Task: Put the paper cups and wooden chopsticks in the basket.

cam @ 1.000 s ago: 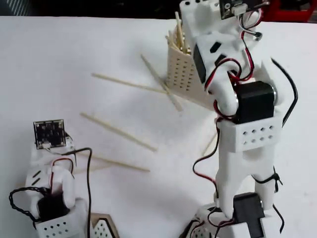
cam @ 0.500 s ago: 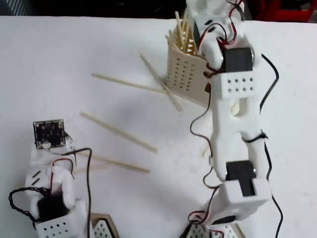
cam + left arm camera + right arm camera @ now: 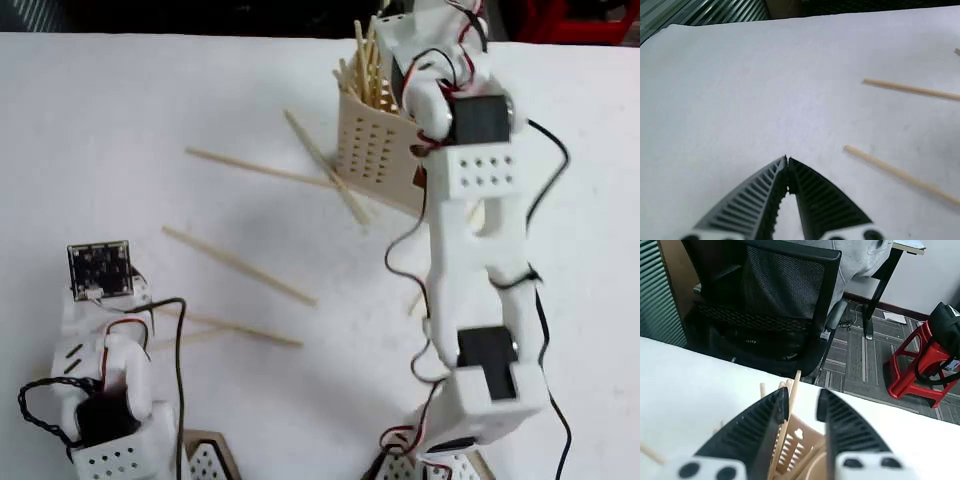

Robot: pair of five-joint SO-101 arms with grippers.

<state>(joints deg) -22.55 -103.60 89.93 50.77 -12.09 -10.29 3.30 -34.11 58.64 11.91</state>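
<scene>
White table point(image 3: 120, 110) sits under both arms. The left gripper point(image 3: 787, 161) has its jaws pressed together with nothing in them, low over the table. Two loose chopsticks point(image 3: 900, 172) lie near it, off to one side. The right gripper point(image 3: 802, 395) has its jaws apart, right above the basket point(image 3: 799, 442). Basket sticks point(image 3: 794, 385) poke up between those jaws. Past them stands a black chair point(image 3: 780, 285).
</scene>
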